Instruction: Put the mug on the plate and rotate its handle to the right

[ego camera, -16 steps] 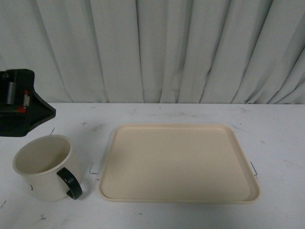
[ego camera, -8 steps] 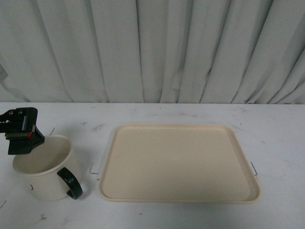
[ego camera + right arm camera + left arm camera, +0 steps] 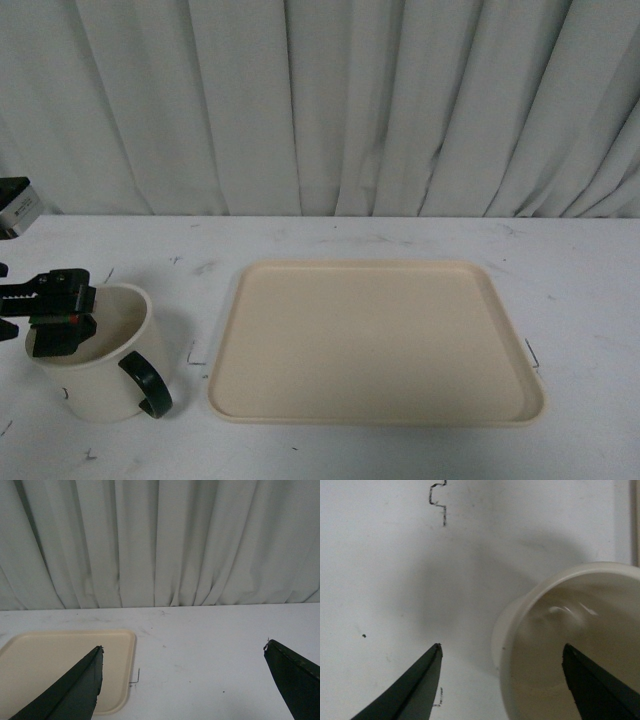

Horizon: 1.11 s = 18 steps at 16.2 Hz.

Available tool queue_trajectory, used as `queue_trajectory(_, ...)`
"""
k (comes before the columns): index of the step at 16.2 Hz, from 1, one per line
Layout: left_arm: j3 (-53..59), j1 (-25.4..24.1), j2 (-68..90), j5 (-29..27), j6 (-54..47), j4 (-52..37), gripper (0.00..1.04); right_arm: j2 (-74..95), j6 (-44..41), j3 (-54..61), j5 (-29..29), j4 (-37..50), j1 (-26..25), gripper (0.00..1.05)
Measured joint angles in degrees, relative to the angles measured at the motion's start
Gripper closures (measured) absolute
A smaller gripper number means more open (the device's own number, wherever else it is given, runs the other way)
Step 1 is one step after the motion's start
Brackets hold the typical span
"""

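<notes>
Since the mug (image 3: 95, 365) sits nearest me, at the near left of the white table (image 3: 400, 235), I log it first. It is upright, mouth up, standing on the bare tabletop and not on the plate (image 3: 375, 340). Its black handle (image 3: 148, 385) juts toward the near right. The left gripper (image 3: 502, 649) is down at the mug's left rim. Its jaws are spread wide and straddle the wall, one over the table outside and the other over the hollow inside. It grips nothing, and I cannot tell from the left wrist view whether either jaw touches the wall. Just right of the mug, with a strip of table between them, the plate lies flat and bare, its long side running left to right. Small black marks (image 3: 197, 352) show on the table by the plate's near left corner. The right gripper (image 3: 183, 646) does not show in the front view. Its own camera has it above the table to the right of the plate, jaws wide apart and holding nothing. Farthest back, a pale pleated curtain (image 3: 350, 100) hangs behind the table's far edge.
</notes>
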<state>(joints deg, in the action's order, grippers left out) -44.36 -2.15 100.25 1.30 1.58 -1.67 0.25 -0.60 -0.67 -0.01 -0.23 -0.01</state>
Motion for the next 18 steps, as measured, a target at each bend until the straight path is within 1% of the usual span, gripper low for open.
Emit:
queue_trajectory(3, 0.11, -0.42, 0.57, 0.2, 0.96, -0.57, 0.61, 0.0, -0.02, 0.0, 0.0, 0.0, 0.0, 0.06)
queue_trajectory(6, 1.81, 0.17, -1.31, 0.39, 1.22, -0.87, 0.93, 0.0, -0.02, 0.0, 0.0, 0.0, 0.0, 0.06)
queue_trajectory(7, 2.29, 0.17, -2.95, 1.01, 1.31, -0.37, 1.02, 0.0, -0.02, 0.0, 0.0, 0.0, 0.0, 0.06)
queue_trajectory(9, 2.62, 0.37, -6.78, 0.68, 1.31, 0.94, 1.02, 0.0, -0.02, 0.0, 0.0, 0.0, 0.0, 0.06)
queue_trajectory(11, 2.27, 2.29, -10.6, 0.15, 1.4, 1.68, 1.02, 0.0, -0.02, 0.0, 0.0, 0.0, 0.0, 0.06)
queue_trajectory(12, 1.36, 4.55, -11.26, -0.26, 1.49, 1.62, 1.02, 0.0, -0.02, 0.0, 0.0, 0.0, 0.0, 0.06)
queue_trajectory(14, -1.53, 10.99, -10.4, -2.25, 2.03, 0.28, 1.02, 0.0, -0.02, 0.0, 0.0, 0.0, 0.0, 0.06)
queue_trajectory(16, -5.64, 18.14, -6.45, -4.42, 2.93, -0.48, 1.02, 0.0, -0.02, 0.0, 0.0, 0.0, 0.0, 0.06)
queue_trajectory(18, -10.71, 24.04, -0.31, -5.62, 3.41, -0.5, 1.02, 0.0, -0.02, 0.0, 0.0, 0.0, 0.0, 0.06)
